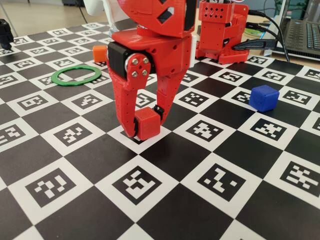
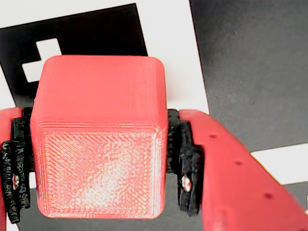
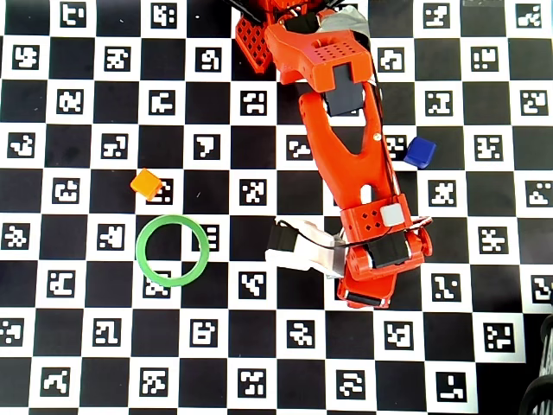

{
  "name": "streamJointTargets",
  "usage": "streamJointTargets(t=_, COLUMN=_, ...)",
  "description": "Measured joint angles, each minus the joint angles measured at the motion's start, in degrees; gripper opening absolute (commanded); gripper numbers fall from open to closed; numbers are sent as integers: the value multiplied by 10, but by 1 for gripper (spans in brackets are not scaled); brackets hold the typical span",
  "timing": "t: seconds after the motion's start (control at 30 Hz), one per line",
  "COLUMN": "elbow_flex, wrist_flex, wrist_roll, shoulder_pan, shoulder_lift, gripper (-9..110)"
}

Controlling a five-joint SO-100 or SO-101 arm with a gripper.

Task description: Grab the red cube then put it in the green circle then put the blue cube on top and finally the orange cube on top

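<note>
The red cube [image 1: 147, 124] is clamped between the two red fingers of my gripper [image 1: 147, 123], low over a white square of the board; whether it touches the board I cannot tell. In the wrist view the red cube [image 2: 98, 144] fills the space between the black pads [image 2: 185, 163], with my gripper [image 2: 98, 166] shut on it. From overhead the arm [image 3: 371, 259] hides the cube. The green circle [image 1: 76, 83] [image 3: 173, 220] lies flat and empty to the left. The orange cube [image 1: 100, 53] [image 3: 147, 183] sits just beyond the ring. The blue cube [image 1: 264, 97] [image 3: 420, 152] stands on the far side of the arm.
The board is a black and white checker mat [image 1: 165, 200] printed with markers. The arm's red base [image 1: 220, 35] stands at the back. A laptop [image 1: 302, 30] and cables [image 1: 265, 25] lie at the back right. A black object [image 1: 5, 32] is at the left edge.
</note>
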Motion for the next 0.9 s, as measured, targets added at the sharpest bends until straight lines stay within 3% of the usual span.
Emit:
streamJointTargets(t=0.27, elbow_flex=4, wrist_flex=71, wrist_roll=-43, shoulder_pan=4, shoulder_lift=40, gripper=7)
streamJointTargets(t=0.43, elbow_flex=51, wrist_flex=110, wrist_roll=-140, shoulder_pan=37, shoulder_lift=149, gripper=7)
streamJointTargets(t=0.67, elbow_flex=62, wrist_flex=178, wrist_roll=-307, shoulder_pan=146, shoulder_lift=261, gripper=7)
streamJointTargets(t=0.9, elbow_flex=26, wrist_flex=209, wrist_roll=-454, shoulder_pan=294, shoulder_lift=258, gripper=7)
